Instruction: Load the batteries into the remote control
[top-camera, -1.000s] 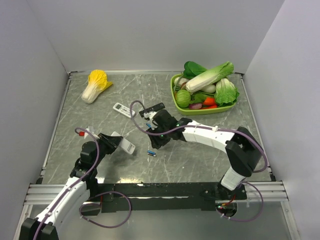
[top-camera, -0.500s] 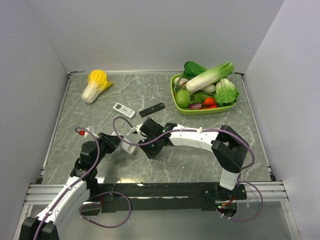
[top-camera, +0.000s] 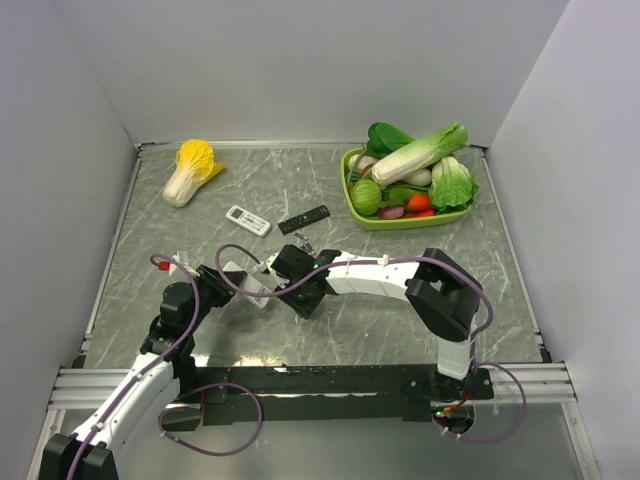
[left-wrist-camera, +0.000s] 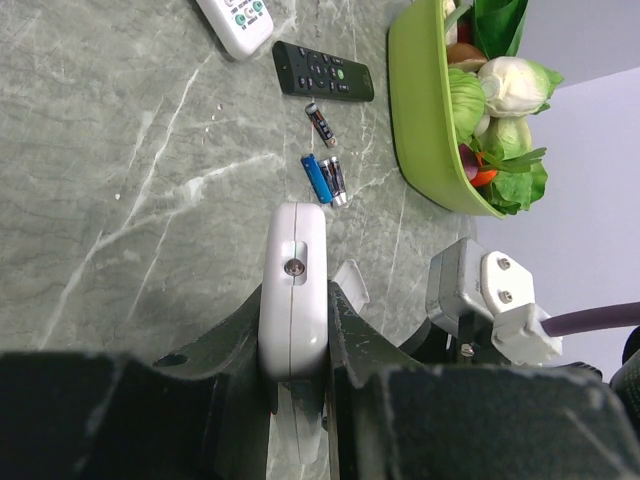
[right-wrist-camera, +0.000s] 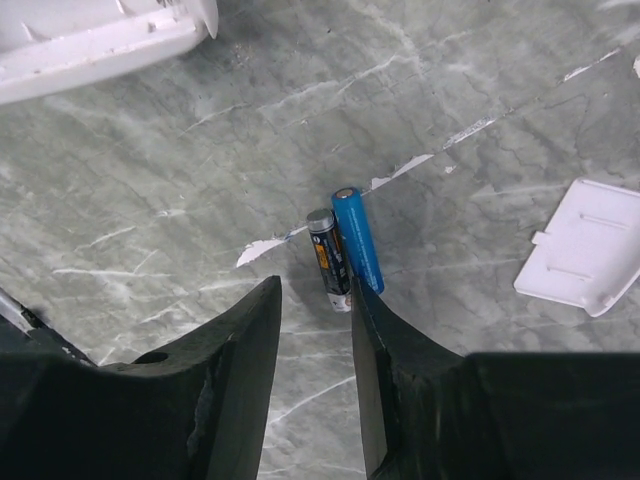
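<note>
Batteries are lying loose on the grey stone table. A blue battery and a dark battery are lying side by side and touching each other. A third battery, also dark, is lying a little way off, near the slim black remote.

The left gripper is squeezing the remote control between its two fingers, so its jaws are closed on it. The remote control is being held on its thin edge, with one end sticking out past the fingers toward the batteries. From above, it is sitting at the near left part of the table, just beside the right gripper.

The right gripper is hanging over the table with its jaws apart. Nothing is sitting between them. The blue battery and the dark battery are lying just past its fingertips. A white battery cover is lying flat on the table to one side of them.

Farther back, a small white remote is lying next to the slim black remote. A green tray full of vegetables is sitting at the far right. A yellow cabbage is lying at the far left.
</note>
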